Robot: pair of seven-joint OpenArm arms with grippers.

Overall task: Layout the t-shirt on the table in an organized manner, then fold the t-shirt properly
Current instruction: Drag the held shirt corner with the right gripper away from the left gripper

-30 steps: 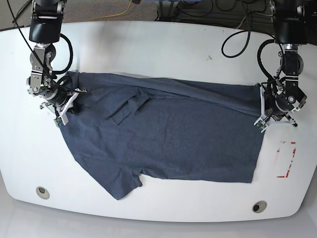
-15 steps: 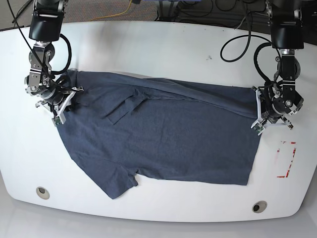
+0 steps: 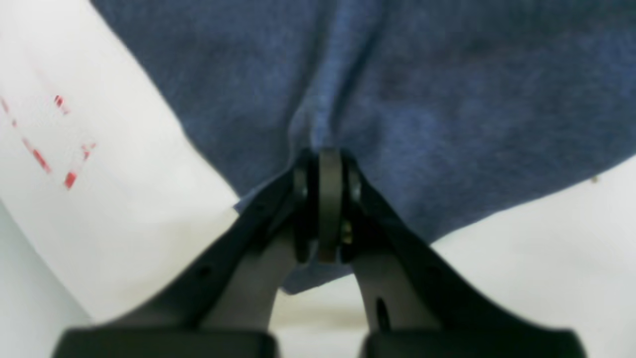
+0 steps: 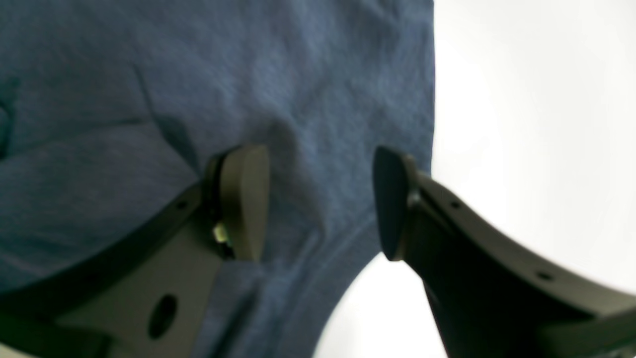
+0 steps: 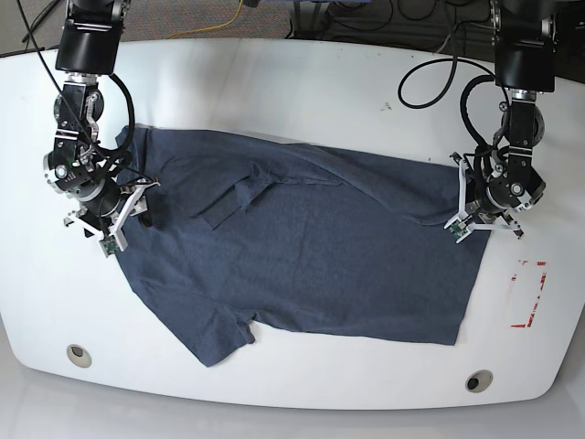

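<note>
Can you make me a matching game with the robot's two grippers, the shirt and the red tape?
Things:
1. left gripper
2. right gripper
3. t-shirt
4. red tape outline

States or places:
A. spread across the white table
B. jaws apart over the cloth
C. on bare table near the shirt's hem end
D. pinched shut on the shirt's edge

Pairs: 1-D, 2-B, 3-A, 4-C
</note>
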